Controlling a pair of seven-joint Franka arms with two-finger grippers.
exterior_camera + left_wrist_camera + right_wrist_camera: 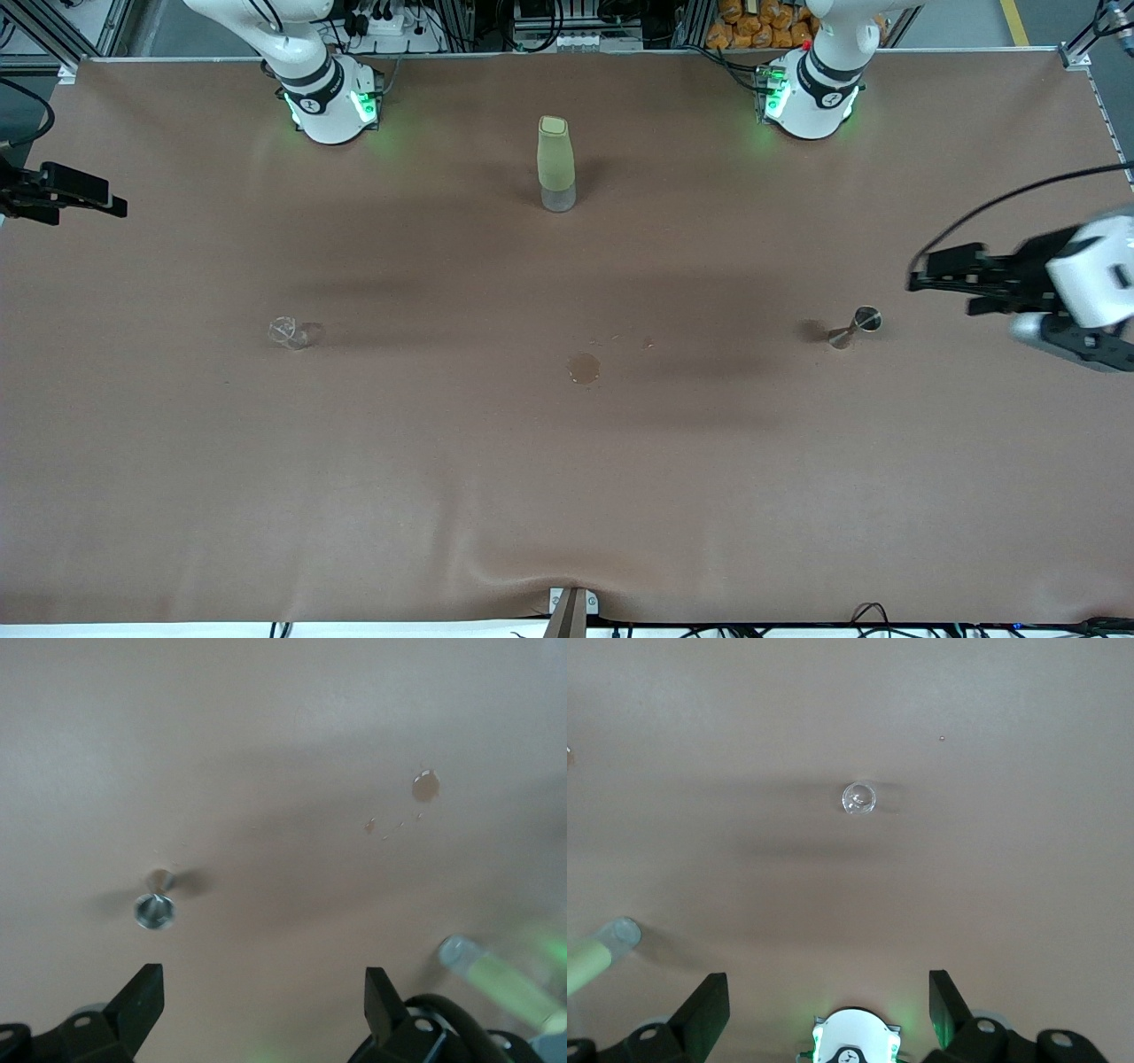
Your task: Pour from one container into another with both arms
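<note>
2 white jointed arms [310,80] are showing black bands and glowing green lights at their bases. Each is ending in a black 2-fingered gripper; a black cable is trailing from the left gripper [930,270].

Both arms rise from their bases and reach out high over the 2 ends of the table. The left gripper [917,276] hangs in the air over the left arm's end, fingers [142,997] spread wide, nothing between them. The right gripper [120,207] hangs over the right arm's end, fingers [707,1005] likewise wide apart and empty.
</note>
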